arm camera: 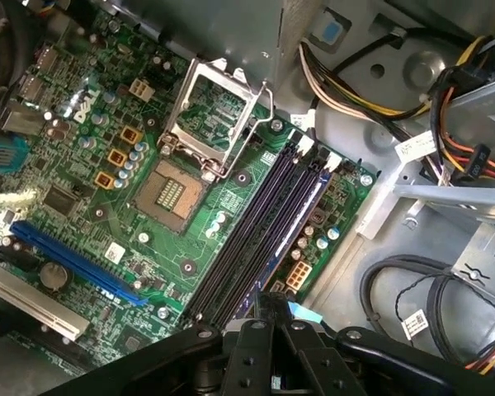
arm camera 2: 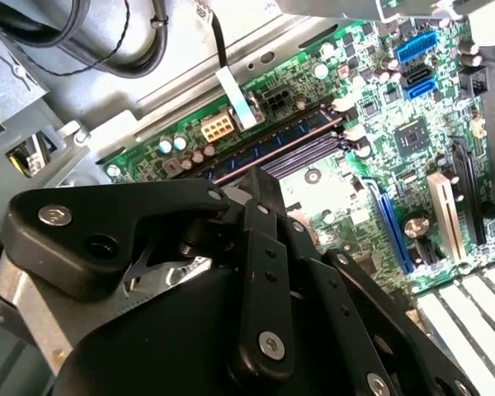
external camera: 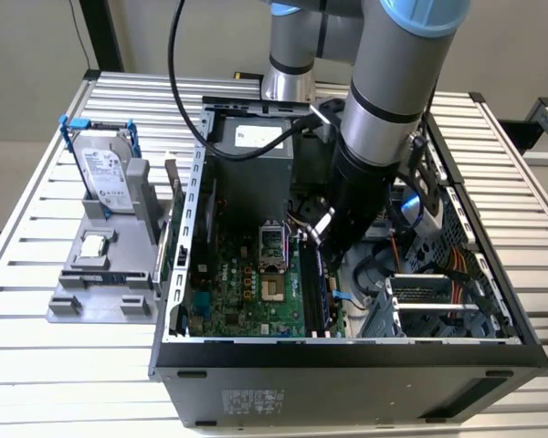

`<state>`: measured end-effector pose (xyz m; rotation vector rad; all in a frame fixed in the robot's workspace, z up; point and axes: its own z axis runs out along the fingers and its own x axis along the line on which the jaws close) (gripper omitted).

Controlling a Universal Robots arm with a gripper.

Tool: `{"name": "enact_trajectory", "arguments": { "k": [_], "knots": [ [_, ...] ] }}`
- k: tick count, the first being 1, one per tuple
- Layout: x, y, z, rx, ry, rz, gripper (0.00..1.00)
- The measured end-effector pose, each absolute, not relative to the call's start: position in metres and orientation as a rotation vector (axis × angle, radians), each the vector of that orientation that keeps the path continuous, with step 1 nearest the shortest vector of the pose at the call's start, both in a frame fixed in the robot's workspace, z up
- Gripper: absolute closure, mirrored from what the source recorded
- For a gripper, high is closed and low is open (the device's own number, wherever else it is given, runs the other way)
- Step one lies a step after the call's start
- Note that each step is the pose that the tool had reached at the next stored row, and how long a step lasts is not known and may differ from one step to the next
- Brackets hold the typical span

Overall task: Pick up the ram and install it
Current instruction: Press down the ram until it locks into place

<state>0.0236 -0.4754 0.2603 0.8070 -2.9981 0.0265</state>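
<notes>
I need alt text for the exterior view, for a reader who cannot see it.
A robot arm reaches down into an open computer case, its lower end just above the memory slots of the green motherboard. On the exterior view's left, a grey holder carries a hard drive.

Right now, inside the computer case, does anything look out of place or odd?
Yes: the processor socket on the motherboard stands empty, and its metal retention frame is swung up open. Nothing looks spilled or broken.
</notes>
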Motion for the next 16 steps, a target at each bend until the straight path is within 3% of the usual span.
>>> {"name": "enact_trajectory", "arguments": {
  "k": [16],
  "knots": [
    [0.0236, -0.4750, 0.2603, 1.089, -2.910, 0.023, 1.00]
  ]
}}
